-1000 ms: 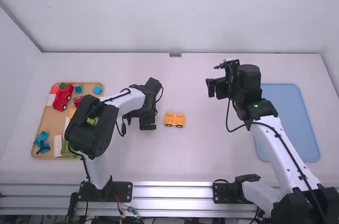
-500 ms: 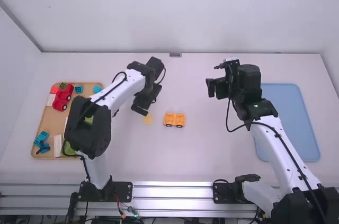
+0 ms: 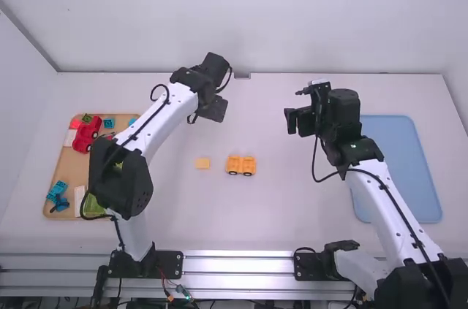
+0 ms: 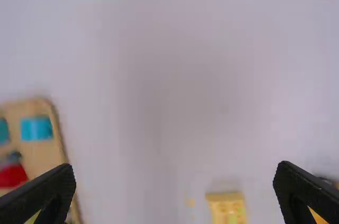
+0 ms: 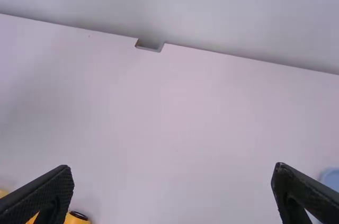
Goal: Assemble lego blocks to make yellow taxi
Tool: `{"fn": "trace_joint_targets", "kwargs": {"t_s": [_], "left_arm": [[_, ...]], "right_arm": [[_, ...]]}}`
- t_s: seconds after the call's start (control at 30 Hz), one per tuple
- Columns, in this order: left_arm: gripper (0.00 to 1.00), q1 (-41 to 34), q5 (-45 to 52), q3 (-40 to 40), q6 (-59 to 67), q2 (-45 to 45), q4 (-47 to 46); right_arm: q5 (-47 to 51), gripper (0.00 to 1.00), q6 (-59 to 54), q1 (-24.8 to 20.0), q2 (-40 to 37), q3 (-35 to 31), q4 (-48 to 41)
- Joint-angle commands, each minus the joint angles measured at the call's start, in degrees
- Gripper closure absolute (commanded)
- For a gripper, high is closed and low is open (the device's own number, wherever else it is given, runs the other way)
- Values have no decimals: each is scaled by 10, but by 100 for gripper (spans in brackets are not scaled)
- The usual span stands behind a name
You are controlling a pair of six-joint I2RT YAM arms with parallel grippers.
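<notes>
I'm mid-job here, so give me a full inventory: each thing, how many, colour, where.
wheeled block: one, orange-yellow, mid-table
flat block: one, yellow, just left of the wheeled block, not touching
tan tray: one, table's left side
red wheeled piece: one, in the tan tray
light blue blocks: at least three, same tray
green pieces: at least two, same tray, partly hidden
pale pieces: at least two, same tray
blue tray: one, table's right side
table: one, white
arms: two, white and black, left and right
left gripper: one, black, fingers open, above the table's far part
right gripper: one, black, fingers open, right of centre
</notes>
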Motion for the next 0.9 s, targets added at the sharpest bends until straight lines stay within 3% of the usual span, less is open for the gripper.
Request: {"fn": "trace_joint_targets", "kwargs": {"t_s": [0.0,0.07,0.1,0.2,0.3,0.47,0.6,0.87], "left_arm": [[1,11,8,-28,214,-11,18],[1,33,124,-56,336,-12,40],[1,33,124,-56,336,-12,40],[1,81,342,-99,535,-12,27],[0,126,495,-135,681,-12,21],[1,207,720,-222,848,-10,62],[1,250,806,-306,869,1,143],[0,264,793,-426,860,28,289]], "right_arm": [[-2,2,2,0,1,14,0],[-2,2,2,1,1,14,-2],[-2,2,2,1,1,14,-2],[-2,2,2,0,1,14,-4],[-2,1,2,0,1,14,-4],[-2,1,2,1,1,14,-4],[-2,1,2,1,1,14,-4],[-40,1,-13,0,1,14,-4]]}}
